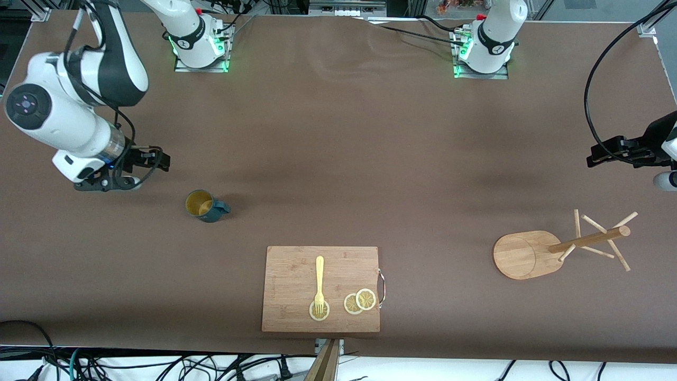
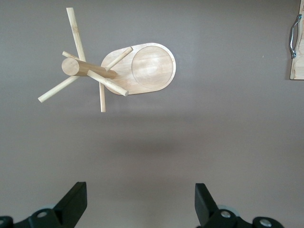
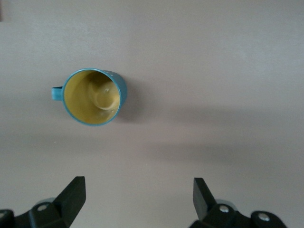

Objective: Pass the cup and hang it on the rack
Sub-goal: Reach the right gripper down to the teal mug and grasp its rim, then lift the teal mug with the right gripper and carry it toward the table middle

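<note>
Board (image 1: 296, 275) lies nearest the front camera, carrying a fork (image 1: 319, 283) and 3 lemon slices (image 1: 359, 301).

Cup (image 1: 203, 206) stands upright on the table (image 1: 338, 159), toward the right arm's end, farther from the front camera than the board. Mouth faces up; handle points sideways toward the left arm's end. Teal-blue outside, yellowish-tan inside.

Right gripper (image 1: 153, 159) hovers over bare table just beside the cup, fingers (image 3: 73, 194) spread wide, holding nothing, apart from the cup (image 3: 94, 96).

Rack (image 1: 560, 246) stands at the left arm's end: rounded flat bamboo base, 1 central post, thin angled pegs. In the front view the post leans toward the table's end.

Left gripper (image 1: 600, 156) hovers over bare table near the rack (image 2: 118, 71), fingers (image 2: 76, 199) spread, empty.
</note>
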Motion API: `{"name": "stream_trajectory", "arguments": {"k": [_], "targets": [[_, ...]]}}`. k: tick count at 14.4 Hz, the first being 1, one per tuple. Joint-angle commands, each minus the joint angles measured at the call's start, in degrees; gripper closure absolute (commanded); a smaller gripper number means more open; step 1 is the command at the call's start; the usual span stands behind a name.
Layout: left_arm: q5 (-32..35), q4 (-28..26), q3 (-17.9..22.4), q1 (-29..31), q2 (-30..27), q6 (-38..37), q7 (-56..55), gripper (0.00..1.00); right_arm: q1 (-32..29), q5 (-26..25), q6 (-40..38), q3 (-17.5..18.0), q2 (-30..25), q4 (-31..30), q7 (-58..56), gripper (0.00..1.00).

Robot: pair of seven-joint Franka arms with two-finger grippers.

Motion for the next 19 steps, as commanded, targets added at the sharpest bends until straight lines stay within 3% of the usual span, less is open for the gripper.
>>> {"name": "stream_trajectory", "arguments": {"k": [1,7,11,15,19], "targets": [[-1.8,2.2,-0.1,0.5,1.0,-1.6,-0.1,0.00,-0.3,2.0,5.3,0.3,3.9,-0.2,0.5,0.01],[-1.8,2.3,-0.1,0.5,1.2,-1.6,-0.1,0.00,0.7,3.9,14.4,0.4,12.2,1.5,1.1,0.02],[-1.8,2.3,-0.1,0.5,1.2,-1.6,-0.1,0.00,1.7,3.7,16.6,0.4,14.0,1.5,2.7,0.09],[-1.8,2.3,-0.1,0.5,1.2,-1.6,-0.1,0.00,2.2,3.7,19.3,0.4,15.6,1.5,3.3,0.26],[-1.8,2.3,-0.1,0.8,1.2,-1.6,-0.1,0.00,2.1,3.8,19.7,0.4,16.9,1.5,3.4,0.55]]}}
